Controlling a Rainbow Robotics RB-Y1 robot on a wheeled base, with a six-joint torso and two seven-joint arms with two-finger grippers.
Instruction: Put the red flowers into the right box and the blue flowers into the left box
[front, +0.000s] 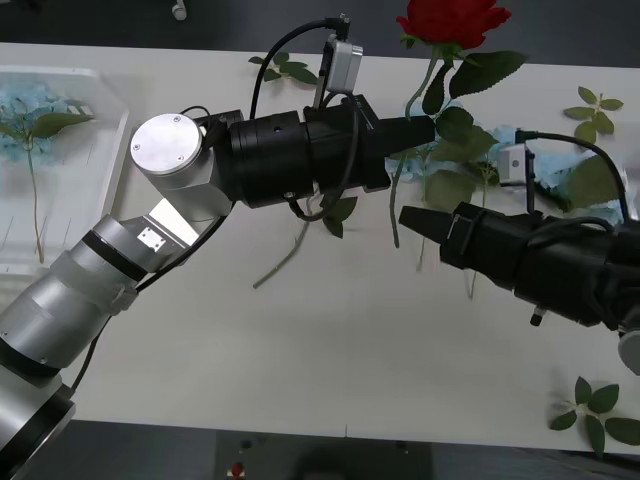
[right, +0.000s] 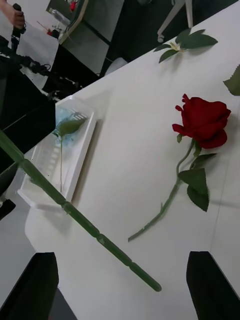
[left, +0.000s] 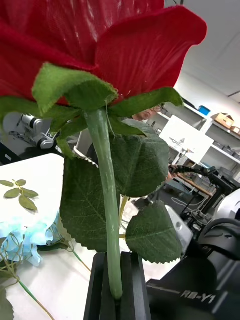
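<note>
My left gripper (front: 425, 128) reaches across the table and is shut on the stem of a red rose (front: 452, 20), held in the air; its bloom (left: 100, 40) looms above the black fingers (left: 132, 285). That stem's lower end (right: 100, 235) hangs in front of my right gripper (front: 412, 217), which stands open. A second red rose (right: 202, 122) lies on the table, its stem (front: 290, 250) showing below the left arm. The left box (front: 105, 110) holds a blue flower (front: 20, 115). More blue flowers (front: 500, 135) lie behind the right arm. The right box is out of view.
Loose green leaf sprigs lie at the far edge (front: 290, 68), at the right (front: 595, 100) and near the front right corner (front: 600, 410). Bare table stretches across the front middle. Chair legs and equipment stand beyond the table.
</note>
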